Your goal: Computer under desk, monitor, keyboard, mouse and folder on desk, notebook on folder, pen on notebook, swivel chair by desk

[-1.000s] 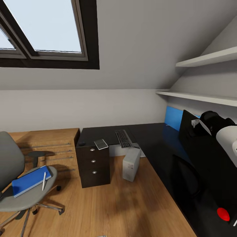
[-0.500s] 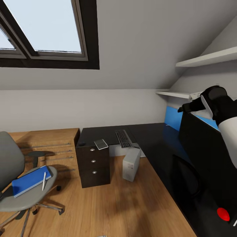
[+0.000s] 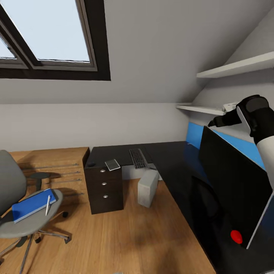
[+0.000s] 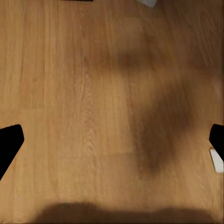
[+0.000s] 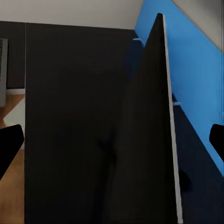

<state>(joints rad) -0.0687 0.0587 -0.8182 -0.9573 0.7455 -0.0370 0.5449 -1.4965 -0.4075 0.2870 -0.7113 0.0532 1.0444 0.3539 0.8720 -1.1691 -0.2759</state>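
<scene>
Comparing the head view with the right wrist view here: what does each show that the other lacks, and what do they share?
Head view alone: the chair carrying the folder and pen, the notebook and mouse on the desk's far end, the computer, and the window.
Right wrist view alone: the monitor's thin top edge seen from above, between the right gripper's spread fingertips.
Both: desk, monitor, blue back panel, keyboard, wooden floor.

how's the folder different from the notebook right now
The folder is bright blue and lies on the swivel chair seat; the notebook is grey and lies on the desk above the drawers. The folder looks larger than the notebook. The folder has the pen on it; the notebook's top is bare. Both lie flat.
</scene>
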